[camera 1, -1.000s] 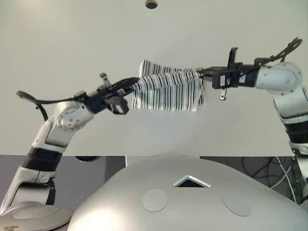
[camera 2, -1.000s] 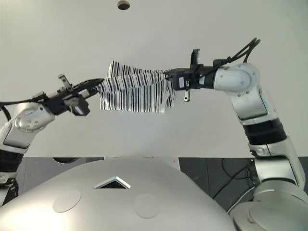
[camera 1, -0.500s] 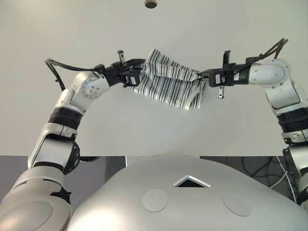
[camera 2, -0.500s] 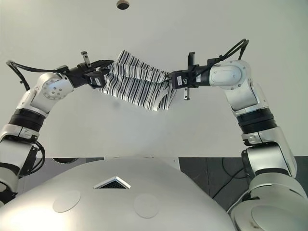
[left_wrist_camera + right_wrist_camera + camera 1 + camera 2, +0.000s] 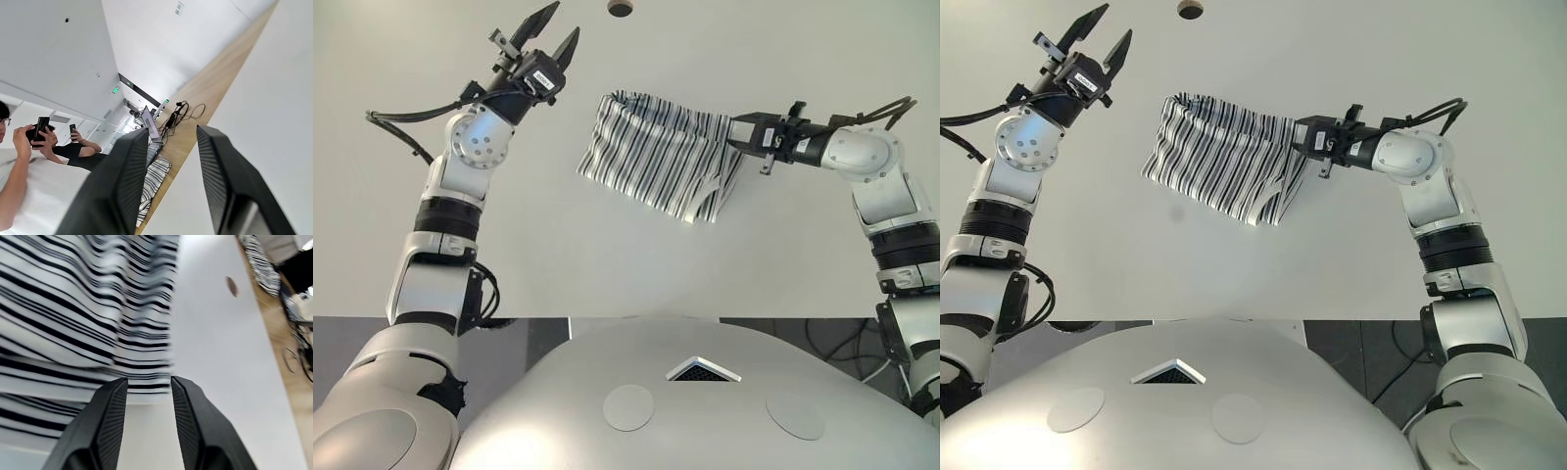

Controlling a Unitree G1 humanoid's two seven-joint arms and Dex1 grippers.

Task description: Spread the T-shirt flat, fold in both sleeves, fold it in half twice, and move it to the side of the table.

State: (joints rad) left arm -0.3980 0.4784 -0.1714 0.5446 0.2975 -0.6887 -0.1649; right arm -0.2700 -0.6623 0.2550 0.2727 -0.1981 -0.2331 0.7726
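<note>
While left gripper (image 5: 564, 21) hangs raised and spread, right gripper (image 5: 736, 134) sits parted at folded striped T-shirt's (image 5: 656, 162) edge on white worktop (image 5: 607, 255).

I face a white table (image 5: 626, 255) with a round hole (image 5: 621, 8) near its far edge; beyond lie wooden floor (image 5: 220, 68), white walls (image 5: 146, 39), a laptop (image 5: 148, 129).

White table (image 5: 607, 264) — striped T-shirt (image 5: 656, 171) on it, round hole (image 5: 621, 8) beyond
</note>
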